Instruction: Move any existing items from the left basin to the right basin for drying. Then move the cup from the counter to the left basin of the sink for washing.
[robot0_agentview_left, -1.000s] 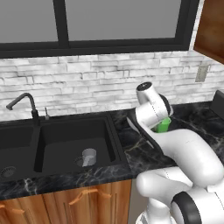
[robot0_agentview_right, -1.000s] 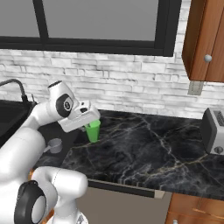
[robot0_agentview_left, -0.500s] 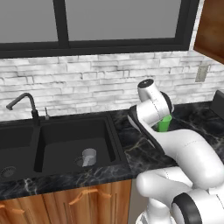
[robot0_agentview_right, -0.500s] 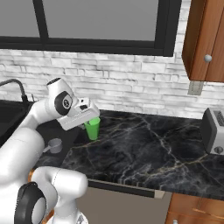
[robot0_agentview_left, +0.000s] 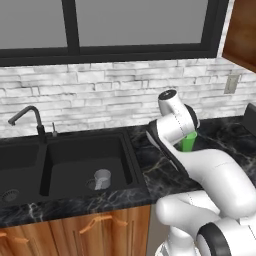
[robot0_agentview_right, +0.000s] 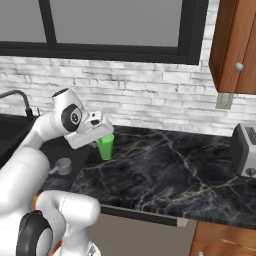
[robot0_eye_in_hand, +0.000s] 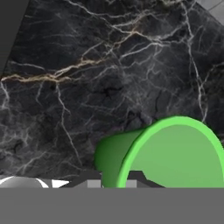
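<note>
The green cup (robot0_agentview_right: 105, 146) hangs in my gripper just above the black marble counter (robot0_agentview_right: 170, 170), just right of the sink; in the left base view the cup (robot0_agentview_left: 189, 141) is half hidden behind my arm. My gripper (robot0_agentview_right: 101, 137) is lifting it by its near rim. In the hand view the gripper (robot0_eye_in_hand: 113, 178) has one fingertip (robot0_eye_in_hand: 89, 177) outside the cup (robot0_eye_in_hand: 175, 153) and the other inside, close together on the wall. The right basin (robot0_agentview_left: 75, 165) holds a pale grey mug (robot0_agentview_left: 102, 179). The left basin (robot0_agentview_left: 20, 172) shows its round drain and nothing else.
The thin black faucet (robot0_agentview_left: 30, 117) rises behind the sink divider. A toaster (robot0_agentview_right: 245, 150) sits at the counter's far right, under a wooden wall cabinet (robot0_agentview_right: 232, 45). Open marble lies between the cup and the toaster.
My wrist has shifted slightly up and to the left over the cup. The cup has risen slightly with my gripper; the mug stays where it was.
</note>
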